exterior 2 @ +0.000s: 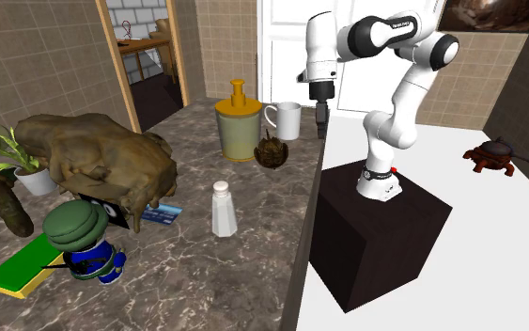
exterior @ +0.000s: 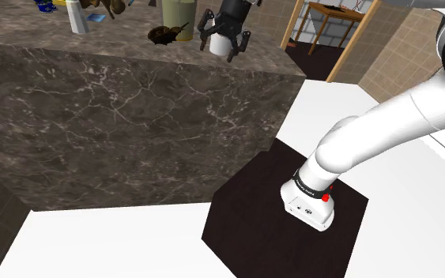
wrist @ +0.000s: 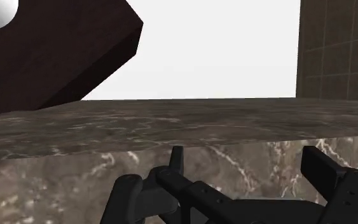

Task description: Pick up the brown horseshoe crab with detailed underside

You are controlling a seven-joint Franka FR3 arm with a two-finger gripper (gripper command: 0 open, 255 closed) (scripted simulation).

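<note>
All-black two-finger claw [exterior: 224, 37]: spread wide, pinching nothing. In the wrist view, black fingers [wrist: 323, 175] standing well apart, with the top and side face of the dark, white-veined marble bench [wrist: 171, 121] beyond them. In the second exterior view, hanging point-down at the bench's edge, just beside a plain white mug with a handle [exterior 2: 284, 120]. In the shoulder view, overlapping that mug, so cannot tell from there whether touching it or apart.

Next out, past the mug: brown horseshoe crab with a domed shell and thin tail [exterior 2: 272, 150], lying on the bench in front of a squat tan jar with a yellow-orange knobbed lid [exterior 2: 238, 122]. Near the claw, yet clear of it, with the mug roughly in between. Too small to tell which face of it is turned up.

Farther along the bench: a white shaker [exterior 2: 223, 209], a big brown skull-like lump [exterior 2: 93, 160] and a small figure in a green hat [exterior 2: 84, 240]. Off the bench, the dark box stand [exterior 2: 384, 235] on a white floor.

As a judgement, early in the task, no further than the approach. No contact with the crab, no closing, no lift. Left to do, by the look of it: carry the claw in over the bench and around or above the mug, line the open fingers across the shell, come down, close, raise. Worth minding the mug and the jar, both close enough to be knocked.
</note>
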